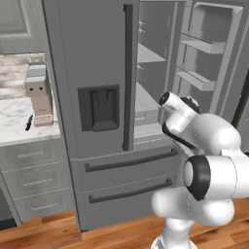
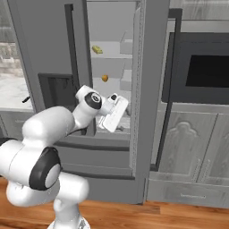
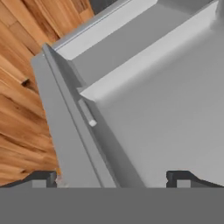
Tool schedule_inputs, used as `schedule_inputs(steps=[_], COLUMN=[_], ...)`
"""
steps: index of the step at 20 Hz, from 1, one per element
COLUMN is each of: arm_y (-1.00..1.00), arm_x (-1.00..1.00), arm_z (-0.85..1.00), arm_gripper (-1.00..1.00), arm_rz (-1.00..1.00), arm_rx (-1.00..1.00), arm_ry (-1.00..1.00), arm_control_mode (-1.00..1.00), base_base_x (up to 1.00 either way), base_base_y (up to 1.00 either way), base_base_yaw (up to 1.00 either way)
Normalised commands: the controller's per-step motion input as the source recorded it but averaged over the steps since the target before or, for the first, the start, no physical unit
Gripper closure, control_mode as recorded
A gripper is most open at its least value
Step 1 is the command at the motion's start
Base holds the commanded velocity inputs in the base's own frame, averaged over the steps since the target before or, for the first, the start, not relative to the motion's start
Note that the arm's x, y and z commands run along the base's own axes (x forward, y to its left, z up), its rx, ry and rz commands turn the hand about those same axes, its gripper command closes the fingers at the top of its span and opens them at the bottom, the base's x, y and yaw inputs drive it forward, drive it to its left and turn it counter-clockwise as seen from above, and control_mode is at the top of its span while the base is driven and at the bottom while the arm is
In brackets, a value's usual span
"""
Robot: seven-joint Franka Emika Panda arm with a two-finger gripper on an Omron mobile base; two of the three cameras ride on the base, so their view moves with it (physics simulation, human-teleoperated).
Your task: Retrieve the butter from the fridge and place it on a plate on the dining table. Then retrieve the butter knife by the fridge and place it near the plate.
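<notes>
The fridge point(image 1: 97, 58) stands with its left door shut and its right door swung open. Inside, the yellow butter point(image 2: 97, 49) lies on an upper shelf, with a small orange ball point(image 2: 104, 78) on the shelf below. My gripper point(image 2: 115, 127) hangs at the fridge opening, well below the butter, pointing right toward the inside of the open door. Its jaws are open in the hand view point(image 3: 111, 178), with nothing between them. The dark butter knife point(image 1: 29, 122) lies on the marble counter left of the fridge. The plate and the dining table are out of view.
A tall beige-and-grey appliance point(image 1: 39, 95) stands on the counter point(image 1: 14, 126) beside the knife. The open door's shelves point(image 1: 204, 44) jut out at the right. A dark built-in oven point(image 2: 201, 71) and grey cabinets flank the fridge. Wooden floor point(image 3: 22, 109) lies below.
</notes>
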Motion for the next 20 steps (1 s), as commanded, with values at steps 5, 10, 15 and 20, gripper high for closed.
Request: schedule_inputs(steps=[5,10,15,20], arm_y=[1.0,1.0,0.71,0.33], arm_x=[0.23,0.21,0.1,0.04], arm_z=[0.0,0.0,0.0,0.01], arm_gripper=[-1.0,-1.0,-1.0,-1.0], arm_rz=[-0.03,-0.24,-0.45,-0.64], arm_rx=[-0.03,0.2,0.44,0.4], arm_ry=[0.06,-0.01,-0.24,-0.42], arm_control_mode=[-1.0,-1.0,-1.0,-1.0], base_base_x=[0.0,0.0,0.0,0.0], base_base_y=[0.0,0.0,0.0,0.0], base_base_yaw=[0.0,0.0,0.0,0.0])
